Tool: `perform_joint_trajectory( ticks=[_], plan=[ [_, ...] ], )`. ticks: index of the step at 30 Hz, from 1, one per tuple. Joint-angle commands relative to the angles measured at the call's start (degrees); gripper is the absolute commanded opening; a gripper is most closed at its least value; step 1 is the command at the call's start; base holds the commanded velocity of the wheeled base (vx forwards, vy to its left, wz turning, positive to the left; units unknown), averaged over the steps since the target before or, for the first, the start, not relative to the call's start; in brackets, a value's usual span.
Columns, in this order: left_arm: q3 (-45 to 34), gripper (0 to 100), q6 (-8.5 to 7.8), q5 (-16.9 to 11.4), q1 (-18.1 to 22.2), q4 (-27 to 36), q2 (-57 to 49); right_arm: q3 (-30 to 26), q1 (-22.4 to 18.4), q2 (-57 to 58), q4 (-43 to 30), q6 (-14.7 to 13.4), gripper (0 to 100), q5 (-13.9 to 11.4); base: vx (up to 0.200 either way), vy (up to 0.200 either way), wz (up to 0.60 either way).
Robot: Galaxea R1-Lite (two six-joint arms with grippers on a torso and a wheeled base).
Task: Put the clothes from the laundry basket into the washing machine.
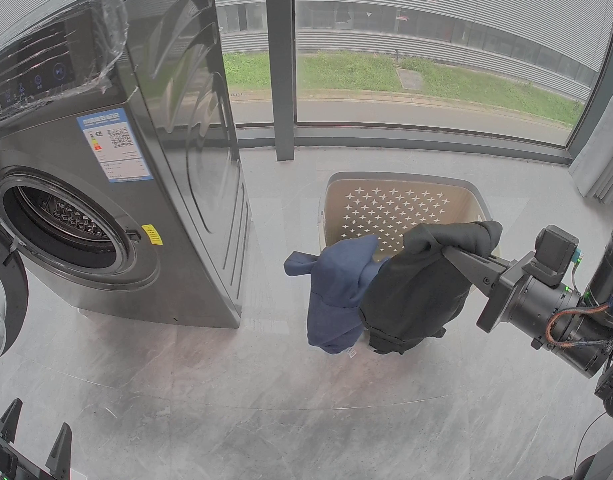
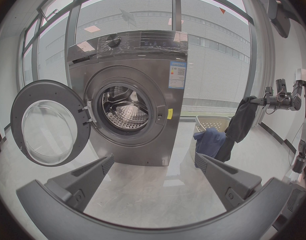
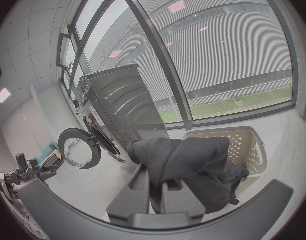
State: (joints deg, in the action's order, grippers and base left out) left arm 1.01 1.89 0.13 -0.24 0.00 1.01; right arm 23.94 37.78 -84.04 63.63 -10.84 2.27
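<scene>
My right gripper (image 1: 461,256) is shut on a black garment (image 1: 416,288) that hangs above the near rim of the beige laundry basket (image 1: 400,211). The same garment (image 3: 183,159) drapes over the gripper's fingers (image 3: 181,197) in the right wrist view. A blue garment (image 1: 336,288) hangs over the basket's near-left rim. The grey washing machine (image 1: 113,168) stands at the left with its round door (image 2: 48,122) swung open and the drum (image 2: 126,112) bare. My left gripper (image 1: 33,435) is low at the near left, open and holding nothing, facing the machine.
A large window (image 1: 413,48) with a dark frame post (image 1: 280,61) runs behind the basket. A grey curtain (image 1: 603,155) hangs at the far right. Pale floor tiles (image 1: 253,395) lie open between the machine and the basket.
</scene>
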Motion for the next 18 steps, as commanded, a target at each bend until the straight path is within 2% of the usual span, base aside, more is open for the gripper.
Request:
perform_joint_trajectory(
  ticks=[1,18],
  plan=[
    [-0.84,100,0.04,0.04,-0.02,0.0,-0.66,0.05,0.01,-0.16,0.0,-0.06,0,0.02,0.0,0.2,0.0],
    [-0.84,100,0.04,0.04,-0.02,0.0,-0.66,0.05,-0.07,-0.25,0.0,-0.24,0,0.46,0.0,0.2,0.0]
  ],
)
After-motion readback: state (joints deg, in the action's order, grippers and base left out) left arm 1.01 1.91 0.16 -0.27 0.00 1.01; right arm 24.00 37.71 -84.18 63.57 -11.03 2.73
